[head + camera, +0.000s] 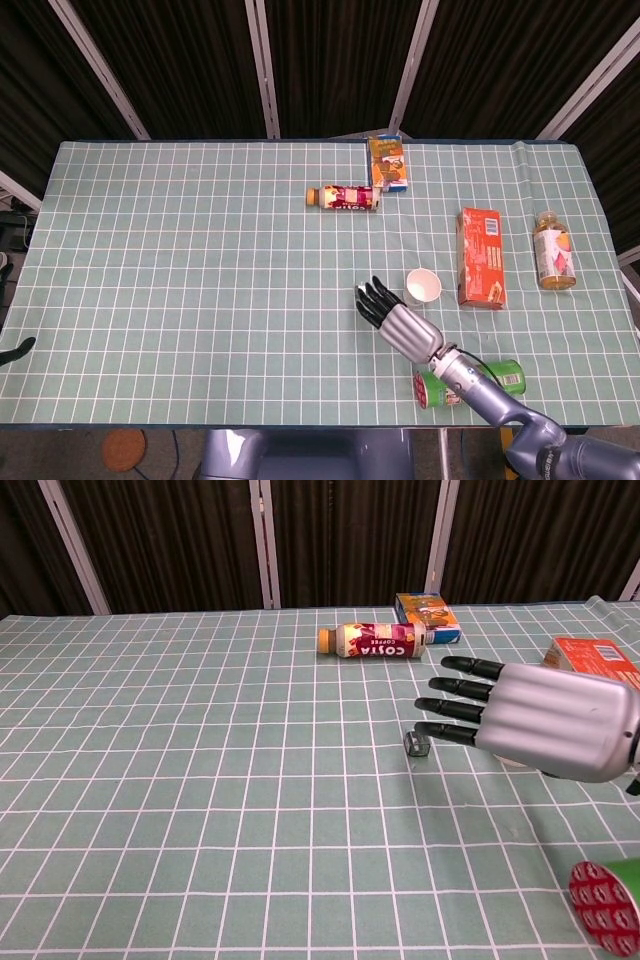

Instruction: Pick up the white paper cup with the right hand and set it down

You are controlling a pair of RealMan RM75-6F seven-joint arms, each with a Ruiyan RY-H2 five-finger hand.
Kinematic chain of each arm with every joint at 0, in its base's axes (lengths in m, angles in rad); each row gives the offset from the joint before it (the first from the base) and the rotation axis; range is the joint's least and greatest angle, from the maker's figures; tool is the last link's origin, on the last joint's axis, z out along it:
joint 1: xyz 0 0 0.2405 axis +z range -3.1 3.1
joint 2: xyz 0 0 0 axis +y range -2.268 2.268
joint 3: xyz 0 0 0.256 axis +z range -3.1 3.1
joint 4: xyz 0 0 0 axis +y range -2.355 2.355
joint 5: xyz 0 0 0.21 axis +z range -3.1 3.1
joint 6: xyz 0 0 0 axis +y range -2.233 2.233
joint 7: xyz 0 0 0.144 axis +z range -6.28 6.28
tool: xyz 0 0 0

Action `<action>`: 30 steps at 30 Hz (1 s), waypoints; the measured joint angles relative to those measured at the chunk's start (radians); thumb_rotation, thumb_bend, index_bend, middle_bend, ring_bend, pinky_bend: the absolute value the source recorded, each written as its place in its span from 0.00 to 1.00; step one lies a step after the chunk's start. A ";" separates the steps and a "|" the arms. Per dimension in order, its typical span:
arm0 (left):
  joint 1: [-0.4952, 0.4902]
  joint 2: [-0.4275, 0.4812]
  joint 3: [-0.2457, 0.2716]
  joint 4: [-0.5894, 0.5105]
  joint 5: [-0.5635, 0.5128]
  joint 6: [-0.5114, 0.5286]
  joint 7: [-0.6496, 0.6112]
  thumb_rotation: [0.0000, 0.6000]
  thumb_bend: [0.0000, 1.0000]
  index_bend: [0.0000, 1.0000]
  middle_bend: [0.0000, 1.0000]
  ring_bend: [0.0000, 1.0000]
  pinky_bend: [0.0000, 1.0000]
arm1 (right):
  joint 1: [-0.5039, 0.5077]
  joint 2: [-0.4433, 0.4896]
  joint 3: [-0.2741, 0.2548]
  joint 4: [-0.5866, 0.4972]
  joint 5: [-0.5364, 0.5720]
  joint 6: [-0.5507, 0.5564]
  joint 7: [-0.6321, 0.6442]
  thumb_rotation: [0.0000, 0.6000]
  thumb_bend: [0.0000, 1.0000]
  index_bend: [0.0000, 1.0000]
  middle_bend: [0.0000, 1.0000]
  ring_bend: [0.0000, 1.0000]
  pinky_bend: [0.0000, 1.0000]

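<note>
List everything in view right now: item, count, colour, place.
white paper cup: 1, white, upright, right of table centre, beside the right hand
red box: 1, orange-red, lying flat right of the cup
coffee bottle: 1, brown and red label, on its side, far centre
juice carton: 1, orange and blue, behind the coffee bottle
tea bottle: 1, amber, near the right edge
green can: 1, green with red lid, on its side, near edge
small cube: 1, dark, at the fingertips
table: 1, green grid cloth
right hand: 1, silver with black fingers, open, holding nothing

Lab: black curtains [330,60], gridded test table [200,300].
</note>
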 measured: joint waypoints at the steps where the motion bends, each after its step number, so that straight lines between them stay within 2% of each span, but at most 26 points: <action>1: -0.001 0.000 0.000 0.000 -0.001 -0.002 0.000 1.00 0.00 0.00 0.00 0.00 0.00 | 0.004 -0.010 0.003 0.014 0.018 -0.013 -0.022 1.00 0.00 0.00 0.00 0.00 0.00; 8: -0.005 0.003 0.001 -0.002 -0.009 -0.009 -0.003 1.00 0.00 0.00 0.00 0.00 0.00 | 0.010 -0.060 0.017 0.101 0.126 -0.056 -0.146 1.00 0.00 0.00 0.00 0.00 0.00; 19: -0.010 0.000 0.008 -0.006 -0.011 -0.015 0.004 1.00 0.00 0.00 0.00 0.00 0.00 | 0.005 -0.119 0.021 0.205 0.231 -0.017 -0.292 1.00 0.00 0.01 0.01 0.00 0.00; 21: -0.010 0.000 0.008 -0.007 -0.010 -0.014 0.004 1.00 0.00 0.00 0.00 0.00 0.00 | 0.007 -0.123 0.013 0.215 0.230 -0.004 -0.295 1.00 0.00 0.04 0.06 0.00 0.03; 24: -0.010 0.001 0.010 -0.010 -0.007 -0.013 0.003 1.00 0.00 0.00 0.00 0.00 0.00 | 0.012 -0.129 -0.001 0.231 0.221 0.011 -0.284 1.00 0.10 0.16 0.20 0.03 0.16; 26: -0.010 0.001 0.012 -0.010 -0.006 -0.013 0.003 1.00 0.00 0.00 0.00 0.00 0.00 | 0.016 -0.134 -0.008 0.239 0.217 0.020 -0.273 1.00 0.20 0.23 0.29 0.10 0.22; 30: -0.010 0.002 0.012 -0.011 -0.008 -0.013 0.001 1.00 0.00 0.00 0.00 0.00 0.00 | 0.023 -0.137 -0.019 0.251 0.204 0.037 -0.244 1.00 0.31 0.28 0.38 0.19 0.29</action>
